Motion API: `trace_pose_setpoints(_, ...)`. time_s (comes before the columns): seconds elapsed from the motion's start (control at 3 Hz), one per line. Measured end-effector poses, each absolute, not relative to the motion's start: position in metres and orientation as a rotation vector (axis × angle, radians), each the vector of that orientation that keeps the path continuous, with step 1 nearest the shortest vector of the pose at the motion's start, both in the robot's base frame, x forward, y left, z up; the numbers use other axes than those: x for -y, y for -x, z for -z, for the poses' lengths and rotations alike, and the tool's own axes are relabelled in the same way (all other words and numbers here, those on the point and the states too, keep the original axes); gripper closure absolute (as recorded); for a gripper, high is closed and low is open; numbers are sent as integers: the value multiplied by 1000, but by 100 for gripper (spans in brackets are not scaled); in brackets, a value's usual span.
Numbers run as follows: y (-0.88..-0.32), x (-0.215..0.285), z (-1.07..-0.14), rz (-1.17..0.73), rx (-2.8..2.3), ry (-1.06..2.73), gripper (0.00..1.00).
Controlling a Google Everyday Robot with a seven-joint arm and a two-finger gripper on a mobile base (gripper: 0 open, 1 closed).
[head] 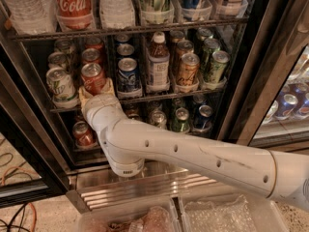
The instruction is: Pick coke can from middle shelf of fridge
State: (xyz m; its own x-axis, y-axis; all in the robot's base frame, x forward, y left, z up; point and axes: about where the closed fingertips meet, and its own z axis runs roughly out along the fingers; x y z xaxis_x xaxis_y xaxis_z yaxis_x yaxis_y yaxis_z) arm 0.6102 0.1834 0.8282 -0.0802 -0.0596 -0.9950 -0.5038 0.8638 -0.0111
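Note:
The fridge [241,81] stands open before me. Its middle shelf [159,96] is a wire rack with lanes of cans and one brown bottle [158,64]. The coke can [93,76] is the front red can of the second lane from the left, upright, with more red cans behind it. My gripper [95,88] has reached in from below at the shelf's front edge. Its tan fingers [83,92] sit on either side of the can's lower half, shut on it. The white arm runs down and to the right.
A white-and-green can [60,83] stands just left of the coke can and a blue can [128,74] just right. A large Coca-Cola bottle [73,1] stands on the rack above. More cans [181,120] fill the lower rack. The ribbed steel base [145,185] lies below.

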Motion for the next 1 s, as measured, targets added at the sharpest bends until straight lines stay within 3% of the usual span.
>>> trace_pose_setpoints(1.0,-602,-196,-857,-472,-1506,595,100)
